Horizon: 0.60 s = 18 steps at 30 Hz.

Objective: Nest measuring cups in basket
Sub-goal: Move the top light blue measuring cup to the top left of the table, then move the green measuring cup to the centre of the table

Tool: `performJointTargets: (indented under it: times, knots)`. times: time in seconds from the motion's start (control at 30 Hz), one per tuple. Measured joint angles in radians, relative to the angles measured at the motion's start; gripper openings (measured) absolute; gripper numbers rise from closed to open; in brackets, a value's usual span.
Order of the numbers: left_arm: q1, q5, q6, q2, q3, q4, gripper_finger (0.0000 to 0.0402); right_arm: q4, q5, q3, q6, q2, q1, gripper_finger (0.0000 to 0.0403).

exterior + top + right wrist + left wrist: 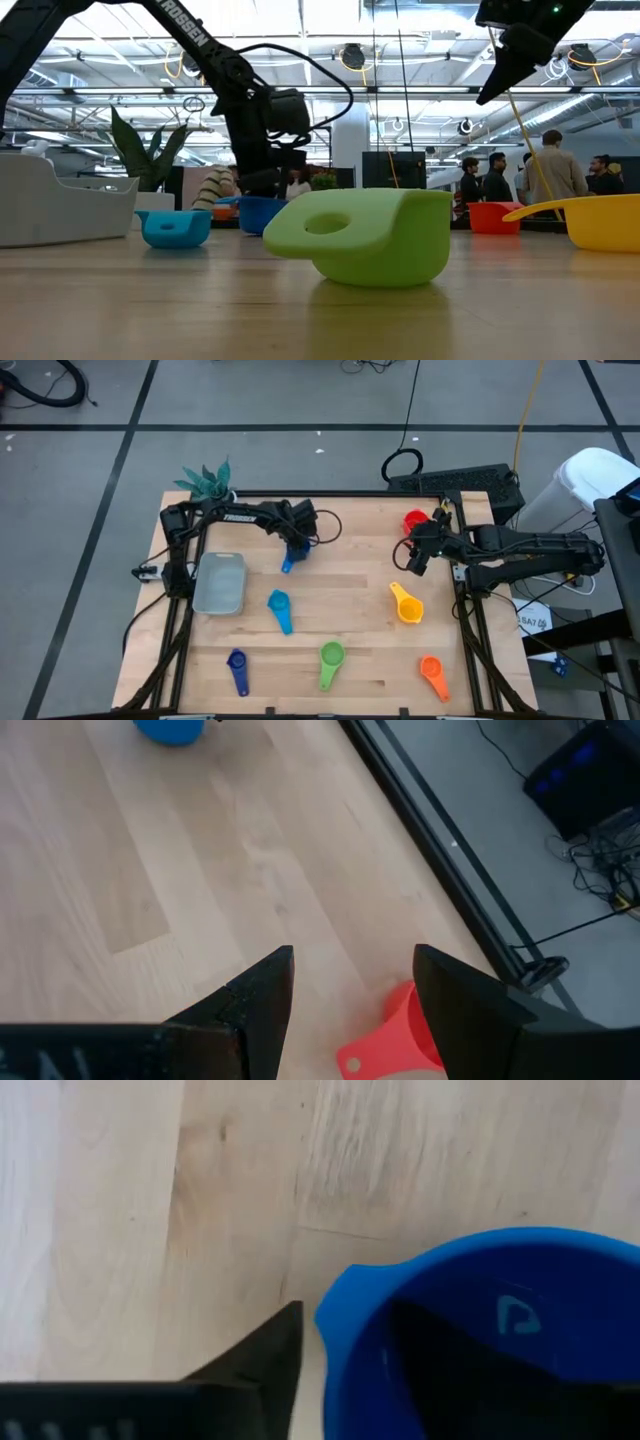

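The blue cup [290,558] sits upright on the table right of the pale basket [220,582]. My left gripper [347,1308] is open and points down at it, one finger [270,1365] outside the bowl's wall and the other inside the bowl [450,1370]. The light blue [280,608], dark blue [238,668], green [331,660], yellow [406,602], orange [433,675] and red [415,520] cups lie spread over the table. My right gripper [352,955] hangs open above the table near the red cup [395,1030]. My left gripper straddles the blue cup's rim [335,1315] from above, one finger outside and one inside the bowl. A strip of bare table shows between the outer finger and the wall. Whether the inner finger touches the wall, I cannot tell. The cup stands on the table.
A small potted plant [207,482] stands at the far left corner. A black frame rail [430,830] runs along the table's right edge. People stand in the room beyond the table [545,170]. Bare wood lies between the blue cup and the yellow cup.
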Motion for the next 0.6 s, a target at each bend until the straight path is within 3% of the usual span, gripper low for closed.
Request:
performJointTargets:
  times: [0.3,0.6]
  knots:
    - [-0.004,-0.078,-0.012,-0.024,0.000,-0.012,0.0251,-0.001,0.000,0.000,-0.004,0.000,0.000,0.0199]
    - [0.008,-0.132,-0.009,-0.148,0.002,-0.028,0.0253,-0.004,0.020,-0.039,-0.045,-0.003,-0.055,0.0199]
